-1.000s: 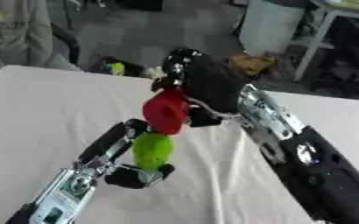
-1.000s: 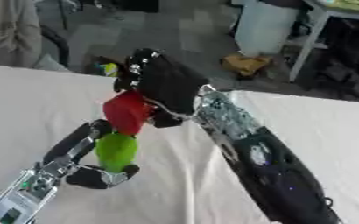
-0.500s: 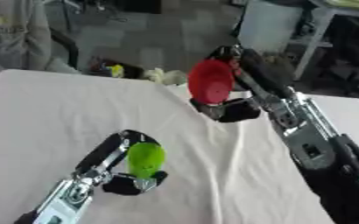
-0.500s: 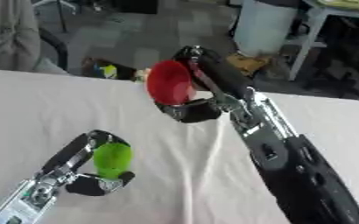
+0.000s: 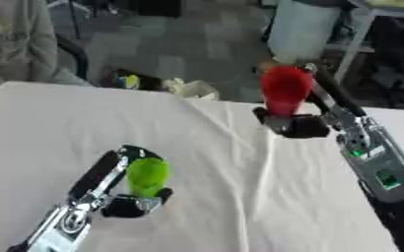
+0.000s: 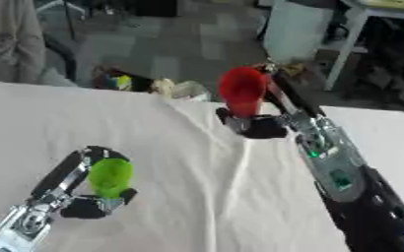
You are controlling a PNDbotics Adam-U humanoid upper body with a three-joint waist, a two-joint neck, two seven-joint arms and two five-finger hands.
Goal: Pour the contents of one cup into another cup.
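Left eye view: right hand (image 5: 296,123) grips red cup (image 5: 285,91); left hand (image 5: 123,197) grips green cup (image 5: 147,176).

The red cup (image 5: 285,91) stands roughly upright with its wider end up, raised at the far right side of the table (image 5: 231,172), held in the right hand (image 5: 298,124). The green cup (image 5: 146,176) is lower and nearer on the left, also about upright, gripped in the left hand (image 5: 123,197). The two cups are well apart.
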